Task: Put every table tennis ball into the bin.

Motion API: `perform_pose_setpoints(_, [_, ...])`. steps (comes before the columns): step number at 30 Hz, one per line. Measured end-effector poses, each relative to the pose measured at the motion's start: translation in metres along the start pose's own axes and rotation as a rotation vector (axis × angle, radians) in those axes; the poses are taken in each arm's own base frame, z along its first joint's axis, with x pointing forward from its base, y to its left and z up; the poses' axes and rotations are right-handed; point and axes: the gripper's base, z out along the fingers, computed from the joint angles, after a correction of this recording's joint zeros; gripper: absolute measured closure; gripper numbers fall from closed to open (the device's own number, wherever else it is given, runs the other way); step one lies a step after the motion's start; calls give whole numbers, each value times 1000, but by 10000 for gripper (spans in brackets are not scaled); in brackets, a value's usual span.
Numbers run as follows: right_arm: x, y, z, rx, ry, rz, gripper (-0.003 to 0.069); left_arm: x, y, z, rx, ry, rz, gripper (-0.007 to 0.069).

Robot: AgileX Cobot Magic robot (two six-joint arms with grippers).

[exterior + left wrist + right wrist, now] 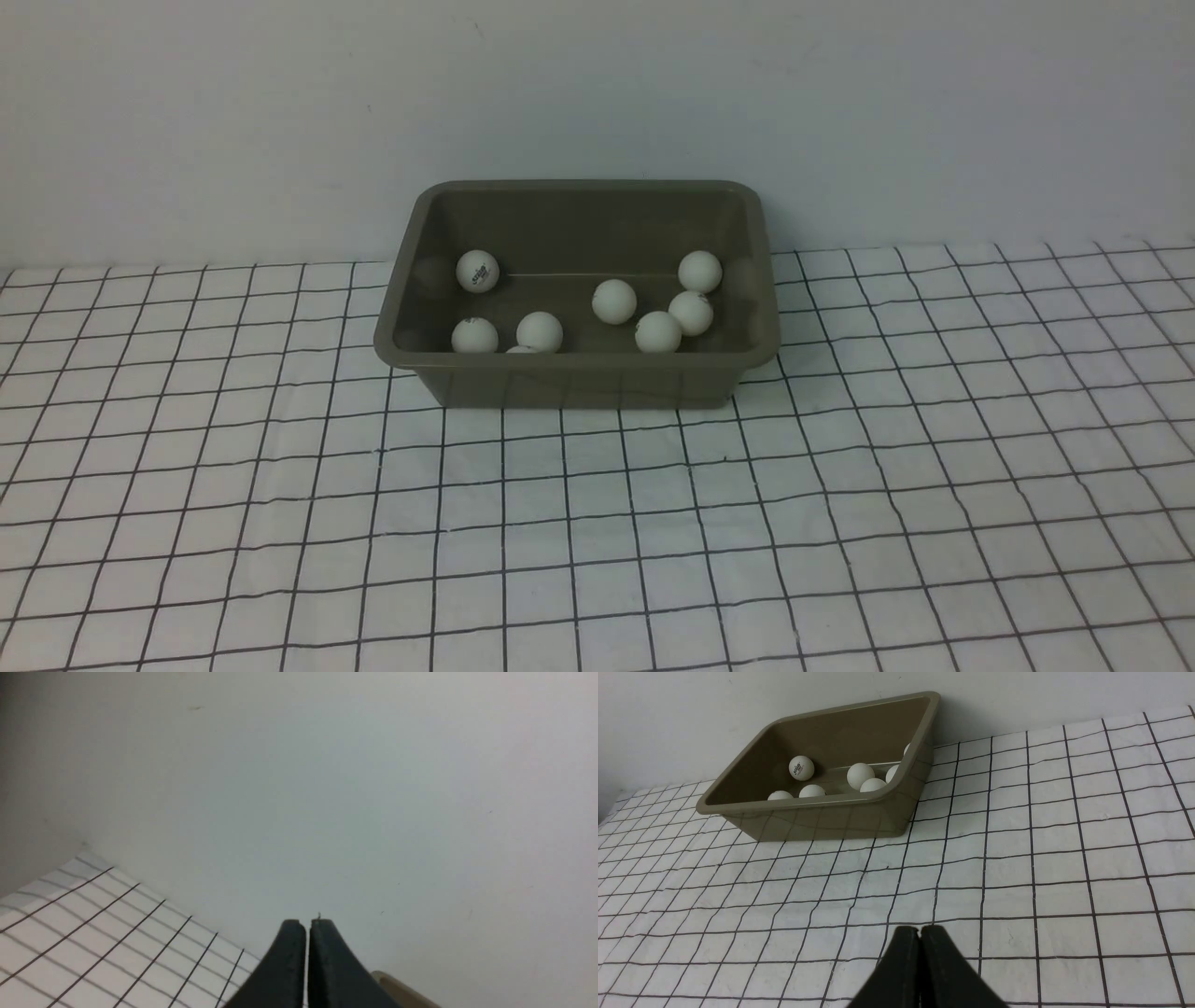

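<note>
Bin (579, 378) upper centre of the front view, upright, long axis running left–right across the frame, back against a plain pale wall (597, 84). Table tennis balls (614, 301) lie inside on its floor: three toward the left end, four toward the right, one more half hidden behind the near rim. White cloth (597, 541) with black grid lines covers the table. Left gripper (307, 926) closed, holding nothing. Right gripper (920, 931) closed, empty, above the cloth.
</note>
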Motion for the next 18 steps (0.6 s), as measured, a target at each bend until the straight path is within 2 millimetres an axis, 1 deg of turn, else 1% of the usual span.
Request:
perform_pose_setpoints(8, [0, 0, 0, 0, 0, 0, 676, -6, -9, 0, 103, -69, 3, 629])
perform_pose_setpoints(10, [0, 0, 0, 0, 0, 0, 676, -4, -9, 0, 114, -73, 15, 629])
perform_pose_setpoints(11, [0, 0, 0, 0, 0, 0, 676, 0, -7, 1, 115, -69, 67, 629])
perform_pose_setpoints(12, [0, 0, 0, 0, 0, 0, 676, 1, -6, 1, 113, -67, 79, 629])
perform_pose_setpoints(14, [0, 0, 0, 0, 0, 0, 676, 18, 4, 5, 92, -23, 200, 629])
perform_pose_setpoints(15, [0, 0, 0, 0, 0, 0, 676, 24, 7, 6, 84, -4, 215, 629])
perform_pose_setpoints(18, [0, 0, 0, 0, 0, 0, 676, 53, 24, 9, 51, 98, 341, 629])
